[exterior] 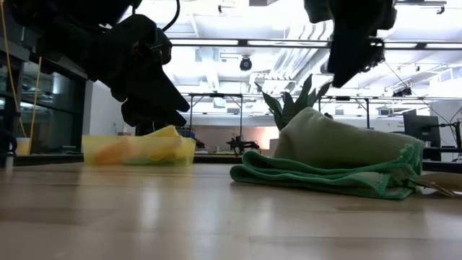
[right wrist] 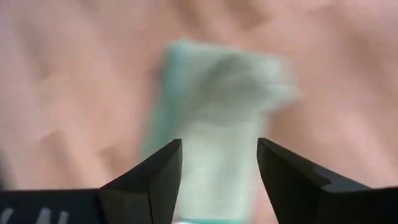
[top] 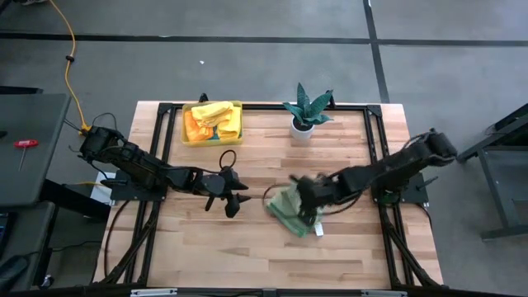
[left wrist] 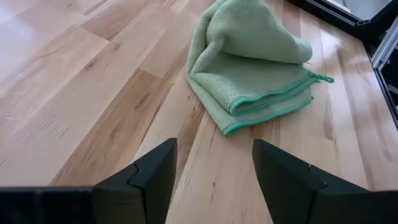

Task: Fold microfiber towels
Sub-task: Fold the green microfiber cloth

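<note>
The light green towel (top: 292, 209) lies folded in a loose bundle on the wooden counter (top: 247, 247), a little right of its middle, and the right tool (top: 309, 198) hangs directly over it, clear of the cloth with its fingers half open and nothing between them. The left tool (top: 233, 194) sits well apart to the towel's left, pointing toward it, also half open and empty. The left wrist view gives the clearest look at the fold: stacked layers with a darker green hem and a small tag at one corner, the upper layer bulging up rather than lying flat (left wrist: 255, 68). The right wrist view looks straight down between its two dark fingers (right wrist: 149, 180) onto the same cloth (right wrist: 217, 106), blurred. The low view alone shows the gap of air between the right tool (exterior: 354, 61) and the towel's humped top (exterior: 332, 155), and the left tool (exterior: 151, 101) hanging above the counter. At the far edge, the high view shows a yellow bin (top: 213, 124) holding orange, yellow and teal towels, beside a potted plant (top: 307, 111). Both arms reach inward from the counter's sides, bent low at the elbow.
</note>
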Controlling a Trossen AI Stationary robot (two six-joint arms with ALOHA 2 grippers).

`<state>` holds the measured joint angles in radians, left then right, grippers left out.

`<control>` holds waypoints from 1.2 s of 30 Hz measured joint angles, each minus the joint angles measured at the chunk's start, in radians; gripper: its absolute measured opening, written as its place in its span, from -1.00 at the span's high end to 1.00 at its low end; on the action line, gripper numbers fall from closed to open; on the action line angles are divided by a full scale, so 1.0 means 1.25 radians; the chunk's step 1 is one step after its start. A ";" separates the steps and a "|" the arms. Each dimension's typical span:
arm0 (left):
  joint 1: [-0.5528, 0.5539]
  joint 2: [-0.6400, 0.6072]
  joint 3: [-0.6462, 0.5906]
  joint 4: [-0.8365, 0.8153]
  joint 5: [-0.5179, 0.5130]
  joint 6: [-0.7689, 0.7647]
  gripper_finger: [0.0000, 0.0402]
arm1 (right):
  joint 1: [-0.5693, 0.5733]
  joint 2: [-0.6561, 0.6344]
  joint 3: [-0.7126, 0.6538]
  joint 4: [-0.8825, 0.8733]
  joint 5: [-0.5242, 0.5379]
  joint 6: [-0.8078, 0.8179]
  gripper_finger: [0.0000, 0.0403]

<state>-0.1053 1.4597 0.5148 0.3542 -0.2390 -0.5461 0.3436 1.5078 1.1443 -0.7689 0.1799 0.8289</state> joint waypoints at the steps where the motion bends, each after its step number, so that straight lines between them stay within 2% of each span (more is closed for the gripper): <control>1: 0.000 0.000 0.000 0.000 0.000 0.000 0.02 | -0.006 -0.018 0.000 -0.042 0.037 0.018 0.02; 4: 0.000 0.000 0.000 0.000 0.000 0.000 0.02 | -0.038 -0.041 -0.020 -0.157 0.109 0.093 0.20; 6: 0.000 0.000 0.000 0.001 0.000 -0.001 0.02 | -0.069 -0.038 -0.064 -0.158 0.129 0.128 0.44; 8: 0.000 0.000 0.000 0.000 0.000 -0.002 0.02 | -0.112 -0.021 -0.124 -0.086 0.114 0.132 0.78; 10: 0.000 0.000 0.000 0.000 0.000 -0.006 0.02 | -0.152 0.006 -0.188 0.029 0.069 0.123 0.93; 13: 0.000 0.000 0.000 -0.001 0.000 -0.019 0.02 | -0.202 0.050 -0.242 0.206 0.017 0.119 0.90; 16: 0.000 0.000 0.000 -0.005 0.000 -0.021 0.02 | -0.219 0.065 -0.238 0.307 -0.040 0.085 0.98; 19: 0.000 0.000 0.000 -0.008 -0.001 -0.021 0.02 | -0.210 0.065 -0.188 0.295 -0.061 0.065 0.96; 22: 0.000 0.000 0.000 -0.012 -0.010 -0.021 0.02 | -0.203 0.065 -0.139 0.256 -0.121 0.038 0.99; 27: 0.001 0.000 0.000 -0.013 -0.034 -0.018 0.02 | -0.164 0.066 -0.122 0.262 -0.159 0.062 1.00; 36: 0.001 0.000 0.000 -0.013 -0.041 -0.015 0.02 | -0.070 0.085 -0.132 0.267 -0.126 0.175 1.00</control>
<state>-0.1040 1.4597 0.5148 0.3379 -0.2899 -0.5648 0.2567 1.6146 0.9798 -0.4357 0.0224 1.0481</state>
